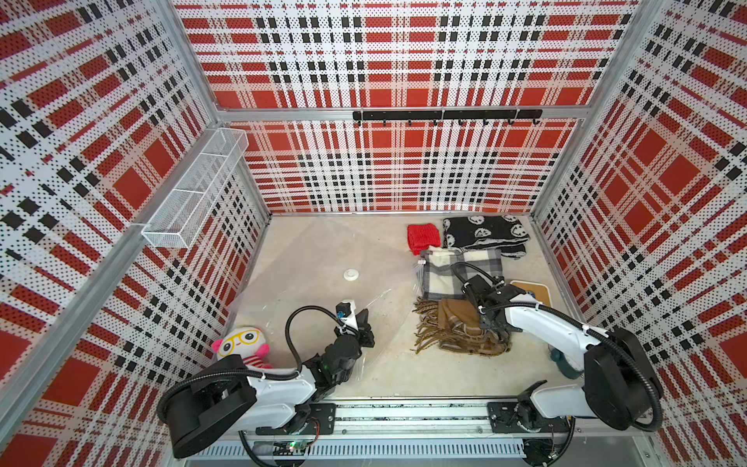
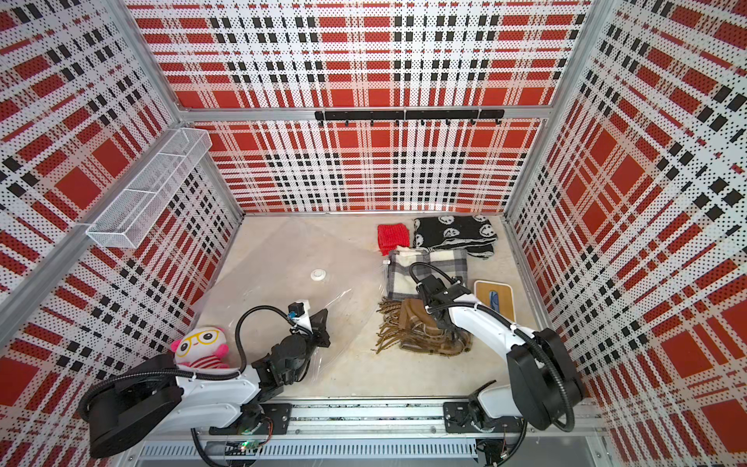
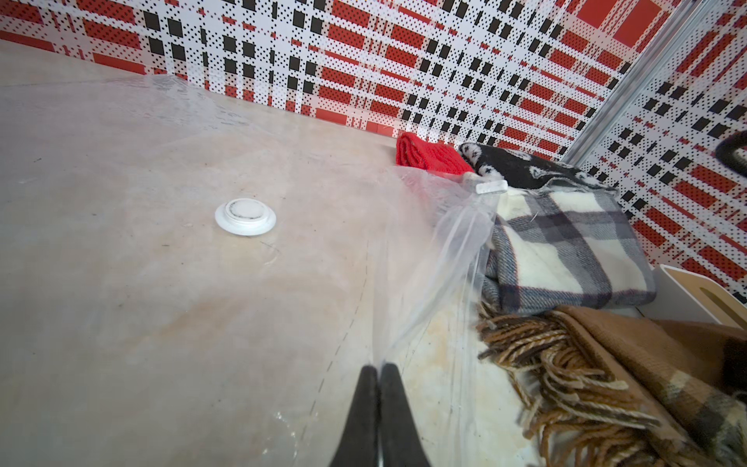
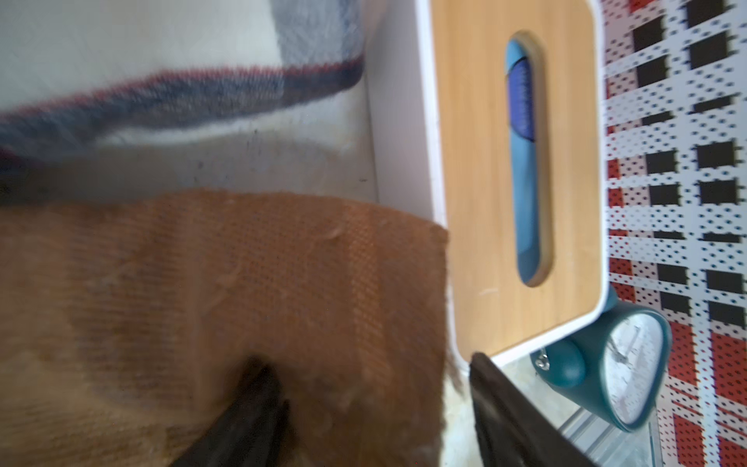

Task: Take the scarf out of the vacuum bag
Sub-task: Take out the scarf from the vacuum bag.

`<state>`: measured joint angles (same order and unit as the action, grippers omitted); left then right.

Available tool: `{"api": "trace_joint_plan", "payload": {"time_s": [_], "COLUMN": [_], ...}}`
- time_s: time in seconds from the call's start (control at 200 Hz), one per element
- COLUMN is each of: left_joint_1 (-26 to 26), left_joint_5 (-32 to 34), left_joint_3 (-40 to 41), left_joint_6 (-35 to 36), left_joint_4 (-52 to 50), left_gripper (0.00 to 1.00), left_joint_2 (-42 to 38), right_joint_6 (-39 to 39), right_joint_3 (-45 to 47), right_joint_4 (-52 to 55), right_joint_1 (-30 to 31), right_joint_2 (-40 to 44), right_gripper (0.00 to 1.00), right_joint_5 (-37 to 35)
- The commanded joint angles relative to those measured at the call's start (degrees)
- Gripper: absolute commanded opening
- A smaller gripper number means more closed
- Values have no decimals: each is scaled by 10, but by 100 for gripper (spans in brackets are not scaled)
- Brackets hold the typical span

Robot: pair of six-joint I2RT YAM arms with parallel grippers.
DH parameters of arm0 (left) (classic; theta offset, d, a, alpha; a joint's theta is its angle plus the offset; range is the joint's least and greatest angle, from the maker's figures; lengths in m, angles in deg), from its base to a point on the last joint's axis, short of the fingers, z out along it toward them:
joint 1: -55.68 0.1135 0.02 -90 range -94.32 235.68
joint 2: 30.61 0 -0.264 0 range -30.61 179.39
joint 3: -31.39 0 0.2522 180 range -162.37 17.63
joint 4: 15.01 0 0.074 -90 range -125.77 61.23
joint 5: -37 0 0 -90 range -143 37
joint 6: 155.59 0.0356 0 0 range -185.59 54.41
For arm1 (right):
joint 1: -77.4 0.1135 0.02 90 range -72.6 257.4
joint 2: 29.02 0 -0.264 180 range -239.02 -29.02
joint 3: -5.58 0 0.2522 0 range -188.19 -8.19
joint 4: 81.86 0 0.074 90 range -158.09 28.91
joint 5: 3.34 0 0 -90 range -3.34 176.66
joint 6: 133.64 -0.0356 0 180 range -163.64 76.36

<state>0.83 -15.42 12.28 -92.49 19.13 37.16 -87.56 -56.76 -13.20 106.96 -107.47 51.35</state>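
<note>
1. My left fingers (image 3: 364,404) are pressed together on a fold of the vacuum bag (image 1: 307,258). Its clear sheet spreads flat over the table (image 1: 404,372) ahead of them, with the white valve (image 1: 351,275) face up.
2. My right fingers (image 4: 497,400) stand apart, gripping nothing. One is over the brown scarf (image 4: 242,263); the other hangs just off its edge, beside a wooden-topped box (image 4: 485,202).
3. That fringed scarf lies on the table outside the bag, directly beneath the right fingers and off to the side of the left pair.
4. By my reading, the bag looks empty and the removal is done. What remains is lifting the right arm clear and letting go of the plastic.
</note>
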Motion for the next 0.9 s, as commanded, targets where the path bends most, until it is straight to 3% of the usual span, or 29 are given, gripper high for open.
{"api": "trace_joint_plan", "payload": {"time_s": [0.0,0.125,0.246,0.406,0.526,0.701,0.897], "left_joint_1": [-4,-4,-4,-5,-6,-10,-12], "left_joint_5": [9,8,7,6,6,8,11], "left_joint_3": [6,5,4,2,2,3,7], "left_joint_6": [6,6,7,8,8,8,9], "left_joint_4": [-2,-2,-2,-2,-2,-3,-9], "left_gripper": [0,0,0,0,0,0,0], "left_joint_2": [-7,-6,-4,0,-1,-7,-18], "right_joint_6": [-47,-39,-2,-10,-29,-49,-74], "right_joint_3": [-39,-42,-12,24,56,65,75], "right_joint_4": [52,33,-50,-63,-56,-47,-34], "right_joint_1": [30,44,49,53,49,58,86], "right_joint_2": [30,39,41,41,38,24,64], "right_gripper": [77,74,63,57,46,43,44], "right_joint_5": [-64,-51,13,22,29,55,55]}}
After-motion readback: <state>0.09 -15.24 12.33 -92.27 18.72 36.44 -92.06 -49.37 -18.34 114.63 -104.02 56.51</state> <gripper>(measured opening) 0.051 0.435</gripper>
